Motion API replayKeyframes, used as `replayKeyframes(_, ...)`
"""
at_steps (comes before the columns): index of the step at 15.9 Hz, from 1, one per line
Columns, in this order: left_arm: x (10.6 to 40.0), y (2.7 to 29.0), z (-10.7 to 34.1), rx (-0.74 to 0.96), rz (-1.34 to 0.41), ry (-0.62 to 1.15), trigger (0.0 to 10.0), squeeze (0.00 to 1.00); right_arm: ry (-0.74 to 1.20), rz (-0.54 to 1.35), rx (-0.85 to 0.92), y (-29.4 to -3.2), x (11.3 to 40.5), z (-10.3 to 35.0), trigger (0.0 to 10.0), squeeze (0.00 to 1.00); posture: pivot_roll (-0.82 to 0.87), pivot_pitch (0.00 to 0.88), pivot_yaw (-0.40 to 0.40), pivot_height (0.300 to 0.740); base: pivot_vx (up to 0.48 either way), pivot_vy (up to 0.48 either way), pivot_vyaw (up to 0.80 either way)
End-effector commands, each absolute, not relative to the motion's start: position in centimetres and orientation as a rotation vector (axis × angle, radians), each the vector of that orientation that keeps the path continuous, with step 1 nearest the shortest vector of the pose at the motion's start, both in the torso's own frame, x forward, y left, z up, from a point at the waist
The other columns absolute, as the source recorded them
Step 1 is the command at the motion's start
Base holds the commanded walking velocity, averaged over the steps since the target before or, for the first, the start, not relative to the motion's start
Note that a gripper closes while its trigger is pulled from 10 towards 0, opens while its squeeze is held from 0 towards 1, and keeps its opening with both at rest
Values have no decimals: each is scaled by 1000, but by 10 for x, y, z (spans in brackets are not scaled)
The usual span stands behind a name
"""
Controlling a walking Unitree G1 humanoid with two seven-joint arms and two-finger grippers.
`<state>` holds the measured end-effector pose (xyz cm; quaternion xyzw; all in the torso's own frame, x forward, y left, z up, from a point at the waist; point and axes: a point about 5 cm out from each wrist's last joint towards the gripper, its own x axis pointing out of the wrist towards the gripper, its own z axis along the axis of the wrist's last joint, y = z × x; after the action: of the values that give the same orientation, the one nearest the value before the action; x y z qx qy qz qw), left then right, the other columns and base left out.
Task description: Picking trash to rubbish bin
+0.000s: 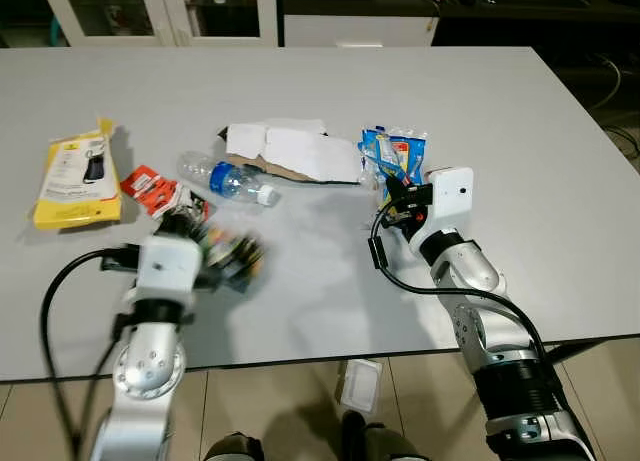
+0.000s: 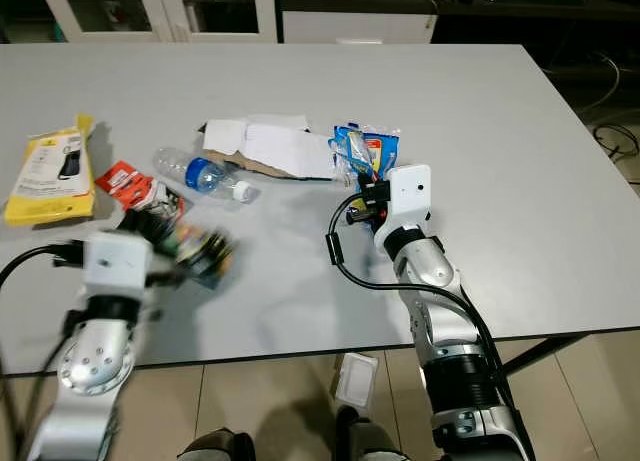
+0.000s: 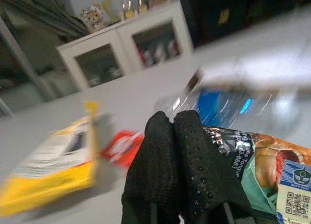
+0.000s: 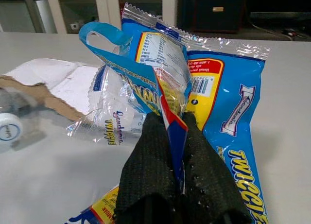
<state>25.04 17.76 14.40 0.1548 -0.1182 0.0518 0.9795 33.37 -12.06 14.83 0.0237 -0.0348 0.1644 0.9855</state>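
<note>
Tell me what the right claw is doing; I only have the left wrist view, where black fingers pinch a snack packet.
Observer: The right claw is shut on a blue snack wrapper held up over the table.
Operator: Where does my left claw sit on that table?
Observer: The left claw, with its snack packet, is near the table's front edge.
Operator: Anything off the table?
Observer: A clear plastic tray lies on the floor below that edge.
</note>
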Motion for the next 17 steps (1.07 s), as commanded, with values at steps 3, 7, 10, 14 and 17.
replayKeyframes(3,251,177,147,289,83,-235,10000,0,-64,326,32,-123,335,146,10000,0,-33,103,-15,740,0,0,0)
replayKeyframes(7,251,175,148,283,83,-222,10000,0,-60,325,30,-124,334,145,10000,0,-34,108,-19,740,-68,0,0)
replayKeyframes(10,250,174,149,279,83,-214,10000,0,-58,324,29,-125,334,145,10000,0,-34,111,-18,740,-338,0,0)
replayKeyframes(14,250,176,147,279,82,-199,10000,0,-52,320,33,-124,333,143,10000,0,-33,113,-13,740,-335,0,0)
replayKeyframes(17,250,176,146,279,79,-193,10000,0,-50,320,32,-125,333,143,10000,0,-33,113,-13,740,-330,0,0)
